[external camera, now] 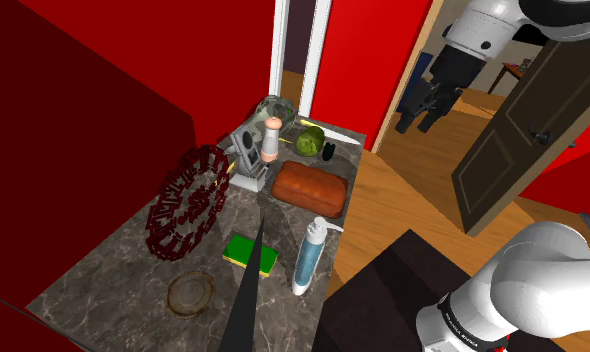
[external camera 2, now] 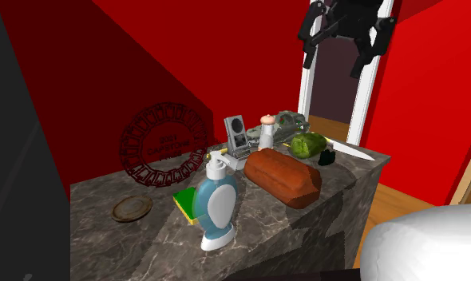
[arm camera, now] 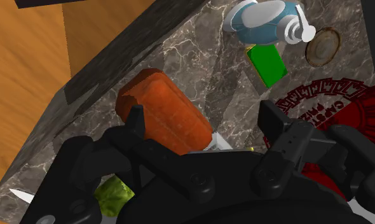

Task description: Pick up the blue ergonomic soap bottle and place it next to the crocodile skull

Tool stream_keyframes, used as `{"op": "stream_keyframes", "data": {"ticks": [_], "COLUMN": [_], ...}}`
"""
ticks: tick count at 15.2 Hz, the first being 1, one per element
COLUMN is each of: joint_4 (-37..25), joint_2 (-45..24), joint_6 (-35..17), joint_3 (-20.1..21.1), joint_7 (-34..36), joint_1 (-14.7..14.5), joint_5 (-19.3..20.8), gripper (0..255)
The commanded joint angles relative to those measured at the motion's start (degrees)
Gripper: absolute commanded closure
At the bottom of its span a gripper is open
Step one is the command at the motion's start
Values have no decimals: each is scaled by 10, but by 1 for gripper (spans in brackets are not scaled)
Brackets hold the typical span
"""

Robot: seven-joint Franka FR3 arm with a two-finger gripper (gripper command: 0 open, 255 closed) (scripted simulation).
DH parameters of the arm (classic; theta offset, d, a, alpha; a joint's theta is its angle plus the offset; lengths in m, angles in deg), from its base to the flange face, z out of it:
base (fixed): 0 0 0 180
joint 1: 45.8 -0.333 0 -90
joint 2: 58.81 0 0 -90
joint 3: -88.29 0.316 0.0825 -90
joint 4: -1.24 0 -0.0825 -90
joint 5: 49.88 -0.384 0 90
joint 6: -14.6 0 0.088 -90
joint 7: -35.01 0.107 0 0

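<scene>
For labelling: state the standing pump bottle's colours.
Soap bottle: blue, white front panel and pump; second exterior view.

You are looking down over the counter [external camera: 113, 270] from beside the stand [external camera: 383, 290] in the shoulder view. The second exterior view is sitting low and close at the end where the soap bottle [external camera 2: 214, 203] stands. The wrist view is looking down from high above. All three are sharing that bottle.

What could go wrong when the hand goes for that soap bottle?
The soap bottle stands tall at the counter's edge; a nudge from the open hand might tip it off.
The loaf lies between it and the skull; a low carry could clip it.
The shaker beside the skull could get knocked.
</scene>
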Motion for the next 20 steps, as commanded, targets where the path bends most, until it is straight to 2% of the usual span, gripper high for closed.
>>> {"op": "stream_keyframes", "data": {"ticks": [1,11,20], "joint_4": [0,87,97], "joint_2": [0,-11,-110], "joint_6": [0,-105,-213], "joint_3": [0,154,303], "joint_7": [0,143,281], "joint_1": [0,-32,-48], "joint_5": [0,-53,-83], "gripper": [0,0,0]}}
